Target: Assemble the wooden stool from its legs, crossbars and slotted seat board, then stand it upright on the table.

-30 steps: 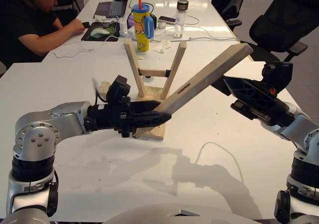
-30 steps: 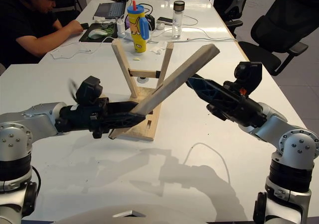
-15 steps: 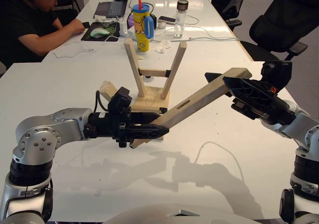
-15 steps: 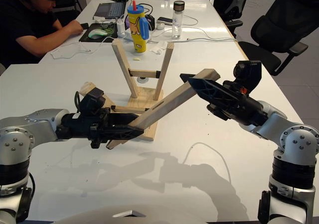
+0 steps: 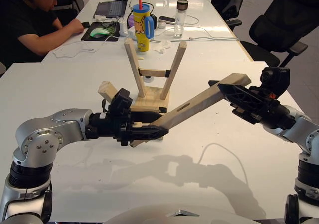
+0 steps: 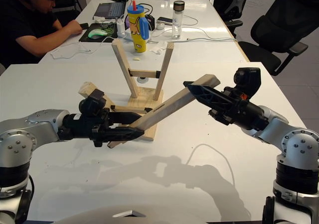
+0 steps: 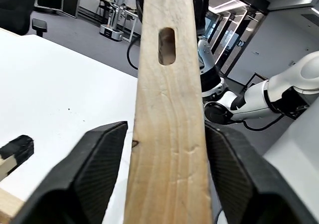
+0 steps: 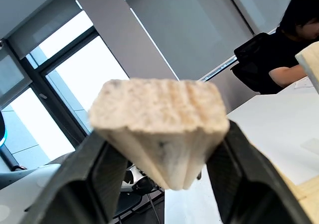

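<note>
A long wooden leg (image 5: pixel 194 100) with a slot in its side hangs tilted over the table, held at its raised end. My left gripper (image 5: pixel 154 131) is opening around its lower end, and the left wrist view shows a finger (image 7: pixel 99 169) on each side of the leg (image 7: pixel 169 134). My right gripper (image 5: pixel 230 88) is shut on the raised end (image 8: pixel 159 114). Behind the leg, the slotted seat board (image 5: pixel 149 103) lies flat. Two legs (image 5: pixel 133 64) stand up from it, joined by a crossbar (image 5: pixel 153 72).
The end of another wooden piece (image 5: pixel 106 89) sticks out behind my left gripper. The shadow of a cable (image 5: pixel 219 152) loops on the table at the front right. A yellow cup (image 5: pixel 142 27) and a bottle (image 5: pixel 180 17) stand behind the stool parts.
The leg's raised end has come down, so the leg tilts less steeply. My right gripper has closed around that end. My left gripper has dropped lower with the other end.
</note>
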`<state>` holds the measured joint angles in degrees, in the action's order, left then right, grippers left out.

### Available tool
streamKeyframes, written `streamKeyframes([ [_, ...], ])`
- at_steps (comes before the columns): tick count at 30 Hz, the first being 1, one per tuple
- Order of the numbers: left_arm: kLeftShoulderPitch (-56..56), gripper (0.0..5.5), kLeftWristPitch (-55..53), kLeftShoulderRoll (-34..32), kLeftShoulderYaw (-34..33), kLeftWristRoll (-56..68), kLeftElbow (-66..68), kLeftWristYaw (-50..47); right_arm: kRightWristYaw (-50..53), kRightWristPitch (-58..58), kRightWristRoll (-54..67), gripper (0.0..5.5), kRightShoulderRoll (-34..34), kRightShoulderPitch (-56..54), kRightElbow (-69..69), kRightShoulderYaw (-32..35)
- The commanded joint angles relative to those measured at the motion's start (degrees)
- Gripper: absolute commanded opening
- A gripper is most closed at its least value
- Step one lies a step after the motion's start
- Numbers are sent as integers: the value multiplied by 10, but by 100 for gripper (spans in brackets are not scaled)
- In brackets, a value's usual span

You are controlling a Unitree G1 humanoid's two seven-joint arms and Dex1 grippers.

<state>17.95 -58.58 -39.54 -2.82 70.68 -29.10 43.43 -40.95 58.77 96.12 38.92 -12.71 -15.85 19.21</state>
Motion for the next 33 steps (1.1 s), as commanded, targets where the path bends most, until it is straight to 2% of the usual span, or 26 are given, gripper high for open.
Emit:
streamKeyframes([
  [1,-35,358,2,-23,-19,-21,5,-7,-37,7,-38,210,17,11,-10,-13],
  [4,-115,360,33,-75,17,-122,-8,20,-83,-23,-163,208,44,28,-5,-42],
  [7,-157,360,85,-95,63,-217,-4,36,-119,-69,-259,206,48,21,2,-71],
  [11,-156,360,167,-71,112,-335,37,21,-139,-117,-318,206,25,-22,31,-78],
  [21,-129,360,268,31,212,-520,119,-51,-216,-195,-464,206,19,-104,114,-145],
  [25,-141,360,282,67,230,-561,147,-78,-234,-217,-495,206,7,-124,145,-159],
  [33,-153,360,280,69,243,-588,167,-57,-280,-257,-563,206,8,-159,189,-192],
])
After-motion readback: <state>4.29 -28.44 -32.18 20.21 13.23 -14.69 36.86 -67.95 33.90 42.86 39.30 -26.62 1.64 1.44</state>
